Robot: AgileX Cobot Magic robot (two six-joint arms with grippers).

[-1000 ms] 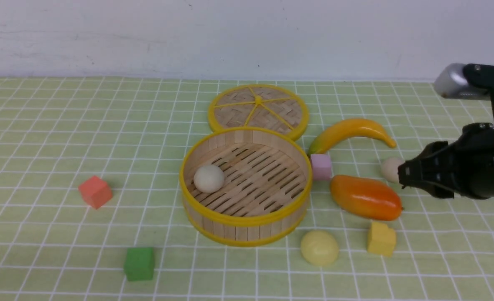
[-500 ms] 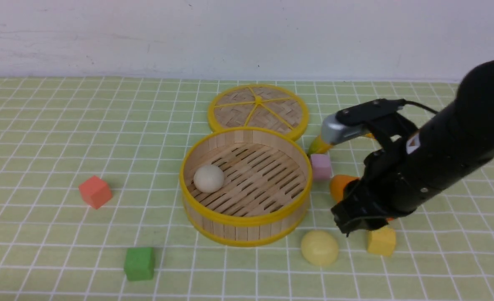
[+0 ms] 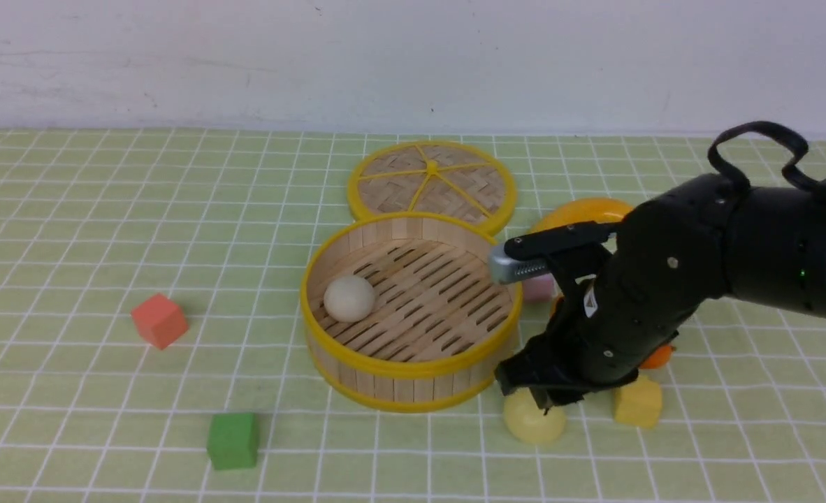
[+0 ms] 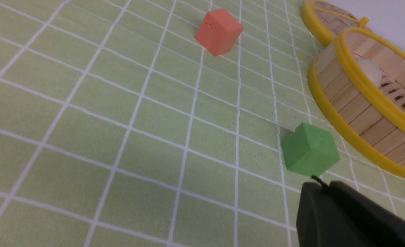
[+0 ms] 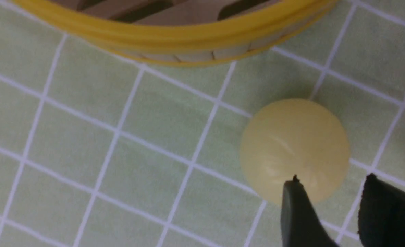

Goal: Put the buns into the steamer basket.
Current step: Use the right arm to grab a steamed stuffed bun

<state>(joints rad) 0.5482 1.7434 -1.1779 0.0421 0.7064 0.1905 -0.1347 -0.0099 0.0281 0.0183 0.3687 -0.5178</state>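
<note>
front view: the right gripper (image 3: 535, 404) is poised above the pale yellow bun (image 3: 535, 419), its fingers spread. one off-white bun (image 3: 349, 298) is seated in the steamer basket (image 3: 413, 369), well apart from the fingers. firm, light handling is to be expected; the smooth dome may slip if pinched high.

left wrist view: the left gripper (image 4: 316, 181) is seen in part near the green block (image 4: 310, 149); whether its fingers are parted cannot be told.

right wrist view: the pale yellow bun lies beyond the parted fingertips, partly overlapped by one. the grip should be taken low, across the widest part, with moderate pressure.
</note>
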